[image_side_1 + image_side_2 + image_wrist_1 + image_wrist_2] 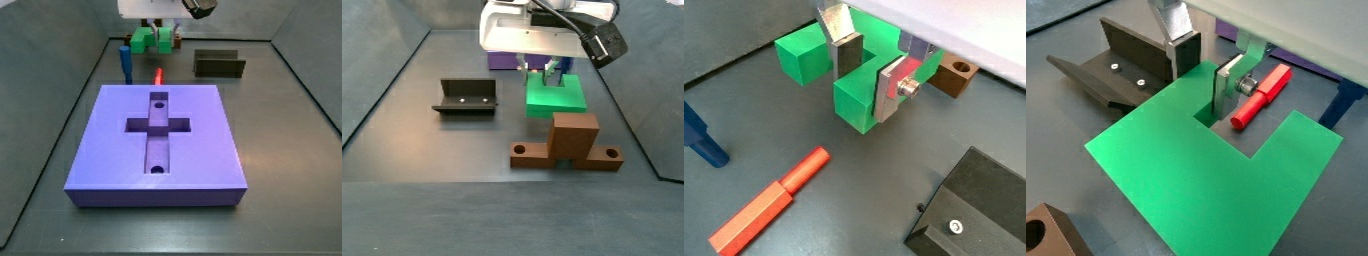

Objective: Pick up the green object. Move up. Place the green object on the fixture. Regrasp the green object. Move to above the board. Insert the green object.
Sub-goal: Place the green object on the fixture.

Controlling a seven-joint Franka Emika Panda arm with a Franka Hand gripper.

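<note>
Hand (1209,72) grips green object (1213,170), prongs horizontal.

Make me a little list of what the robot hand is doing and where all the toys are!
gripper: at the green object, one finger in its notch, one outside a prong
green object: in the gripper; whether it touches the floor, cannot tell
fixture: empty
board: cross recess empty
red piece: lying flat on the floor
blue peg: standing upright beyond the board
brown piece: on the floor, untouched
</note>
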